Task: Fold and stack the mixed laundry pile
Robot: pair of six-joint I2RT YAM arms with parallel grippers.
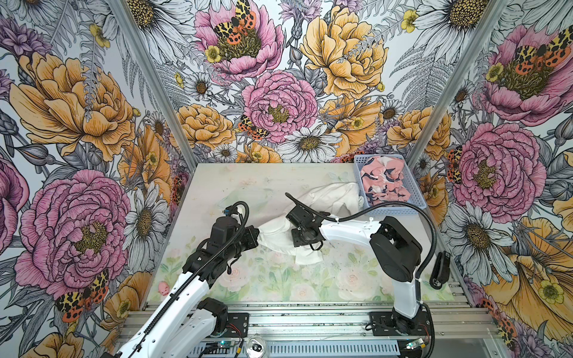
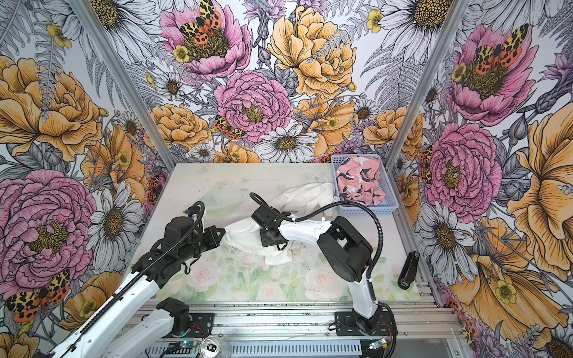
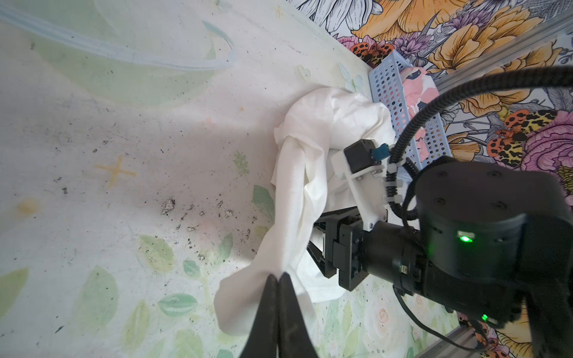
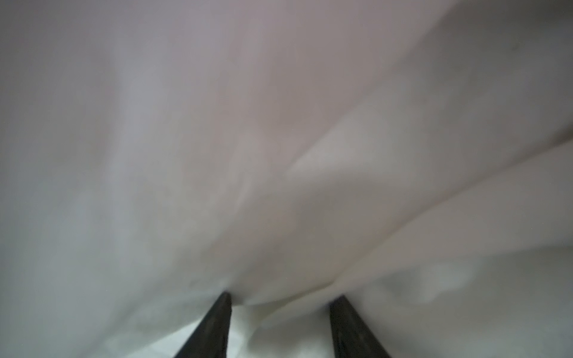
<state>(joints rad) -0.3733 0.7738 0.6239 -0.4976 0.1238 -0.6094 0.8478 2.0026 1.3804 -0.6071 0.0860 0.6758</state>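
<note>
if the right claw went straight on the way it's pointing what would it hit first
The white garment: its folds fill the right wrist view just ahead of the right claw, likely touching the tips, though blur hides depth.

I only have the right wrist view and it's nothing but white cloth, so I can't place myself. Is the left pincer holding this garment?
Observer: Yes, the left pincer is shut on one end of the white garment.
Operator: Where does the rest of it lie?
Observer: It trails across the table to the blue basket, with its far end against the basket's side.
Operator: And the other piece?
Observer: The pink garment sits crumpled inside that basket.
</note>
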